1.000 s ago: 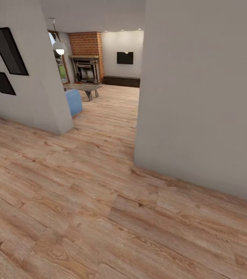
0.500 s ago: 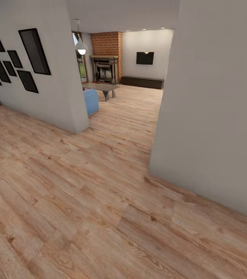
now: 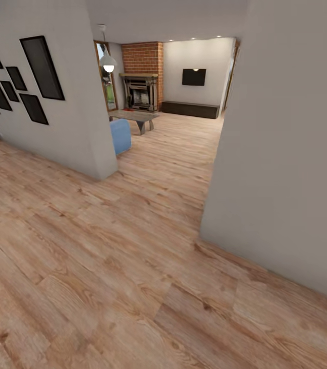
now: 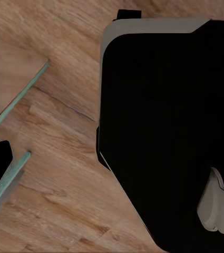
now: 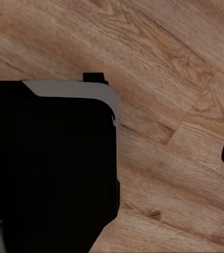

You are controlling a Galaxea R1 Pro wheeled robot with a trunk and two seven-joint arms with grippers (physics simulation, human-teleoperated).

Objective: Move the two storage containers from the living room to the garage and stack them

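Wood-floored living room [image 3: 174,128] ahead, thru doorway

Both wrists hang above the robot's black base [image 4: 164,132].

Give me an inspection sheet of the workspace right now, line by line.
Surface: light wood plank floor runs from the hallway into the living room.
Job's things: part of one of the storage containers seen at the left gripper.
Clutter: nothing seen on the planks close by.
Tools: both wrist views look down over the robot's dark base; open or shut cannot be told.
Cables: nothing seen.
Surroundings: white wall corner close on the right; black picture frames on the left wall; ahead, brick fireplace, blue sofa, low table, pendant lamp.
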